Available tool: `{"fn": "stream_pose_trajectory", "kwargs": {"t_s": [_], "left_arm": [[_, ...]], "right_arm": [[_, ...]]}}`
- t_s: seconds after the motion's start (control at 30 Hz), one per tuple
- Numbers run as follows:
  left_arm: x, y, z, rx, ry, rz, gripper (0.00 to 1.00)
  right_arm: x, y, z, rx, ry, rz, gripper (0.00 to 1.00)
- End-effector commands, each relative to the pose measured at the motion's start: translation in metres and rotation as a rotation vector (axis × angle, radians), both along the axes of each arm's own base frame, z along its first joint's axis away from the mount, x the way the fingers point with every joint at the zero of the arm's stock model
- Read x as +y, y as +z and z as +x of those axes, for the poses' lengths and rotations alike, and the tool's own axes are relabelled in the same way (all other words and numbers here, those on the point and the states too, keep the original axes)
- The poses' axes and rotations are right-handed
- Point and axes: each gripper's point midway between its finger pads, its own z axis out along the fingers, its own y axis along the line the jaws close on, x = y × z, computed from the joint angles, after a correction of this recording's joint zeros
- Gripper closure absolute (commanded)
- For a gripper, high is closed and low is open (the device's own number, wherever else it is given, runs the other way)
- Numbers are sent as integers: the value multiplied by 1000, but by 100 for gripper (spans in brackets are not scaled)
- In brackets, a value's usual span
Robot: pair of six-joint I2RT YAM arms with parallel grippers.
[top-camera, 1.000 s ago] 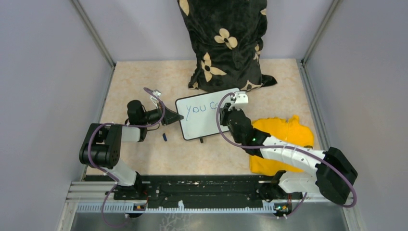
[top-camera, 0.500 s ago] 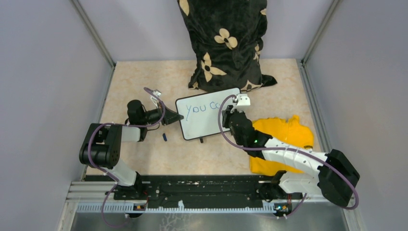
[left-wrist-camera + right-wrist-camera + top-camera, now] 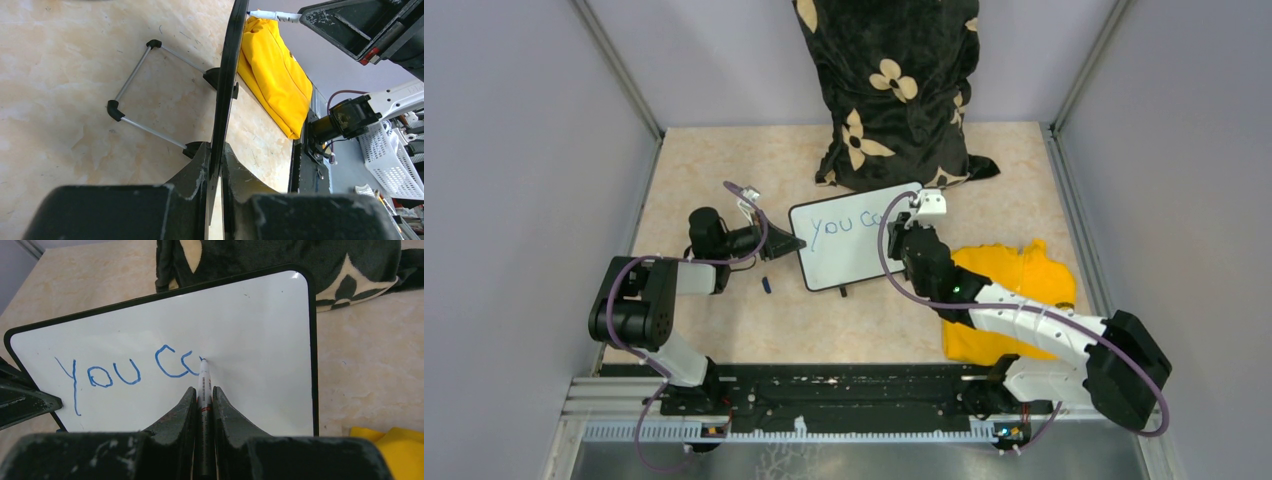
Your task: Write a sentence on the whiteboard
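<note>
The whiteboard (image 3: 849, 240) sits propped mid-table (image 3: 724, 160), with the left gripper (image 3: 215, 152) jaws clamped on its edge. The right gripper (image 3: 203, 390) jaws pinch a marker (image 3: 203, 377), its tip touching the board at the end of the sentence (image 3: 125, 372), which reads "You Ca". A floral pillow (image 3: 889, 90) lies just behind the board, and a yellow cloth (image 3: 1014, 285) is under the right arm.

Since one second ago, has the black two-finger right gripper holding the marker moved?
Yes, slightly: the right gripper slid right, toward the right rim of the small white whiteboard, which stayed put.
</note>
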Motion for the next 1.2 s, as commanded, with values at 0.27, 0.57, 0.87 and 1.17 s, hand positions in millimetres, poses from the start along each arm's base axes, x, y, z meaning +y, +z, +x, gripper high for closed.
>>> {"fn": "stream_pose_trajectory", "kwargs": {"t_s": [0.27, 0.57, 0.87, 1.17], "left_arm": [[-2, -8, 0, 36, 7, 18, 94], [-2, -8, 0, 35, 7, 18, 94], [-2, -8, 0, 36, 7, 20, 94], [-2, -9, 0, 37, 7, 21, 94]], "right_arm": [[8, 38, 14, -76, -8, 54, 100], [6, 28, 12, -58, -8, 46, 100], [0, 14, 4, -29, -5, 50, 100], [-7, 3, -2, -9, -11, 45, 100]]}}
